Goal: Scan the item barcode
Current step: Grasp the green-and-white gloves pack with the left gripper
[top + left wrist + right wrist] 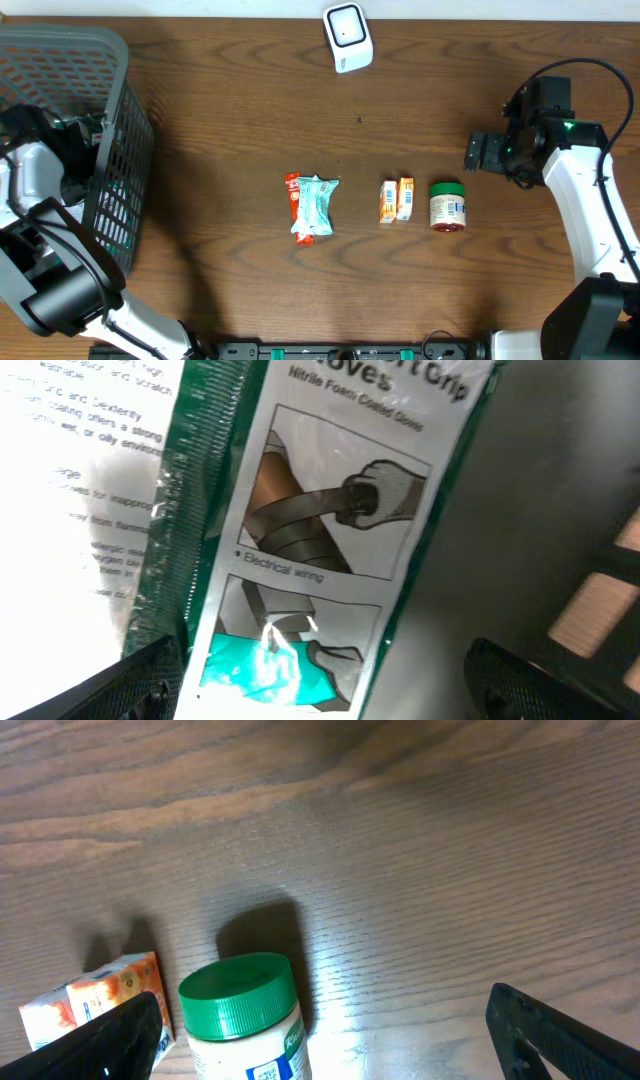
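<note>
Glove pack [330, 530] is taken as the item to scan. It lies flat inside the basket [120, 180] at the left edge of the tabletop [240, 110], directly under the left pincer [330, 675].

- Relation that matters: in the left wrist view the pack's long axis runs up and away between the two fingers, leaning a little to the right. The fingers therefore straddle its narrow width, one on each side.
- The left arm is clearly the nearer one, being down in the basket. The right arm is well apart at the right edge.
- Left pincer: spread wide, nothing pinched. Contact with the pack cannot be told from this close view.
- Right pincer [330, 1030]: spread fully, nothing held. It hangs above bare wood just beyond the green-lidded jar [240, 1010], with the jar toward its left finger.
- Scanner [348, 37] sits at the far edge, about centre. A lift out of the basket and a carry right and far would be needed.
- No barcode is seen on the pack's upward face (picture panels only), so a flip is probably required before presenting it.
- Risk, as a judgement: the film wrapper is glossy and floppy, so a grip across the width may slip or fold.
</note>
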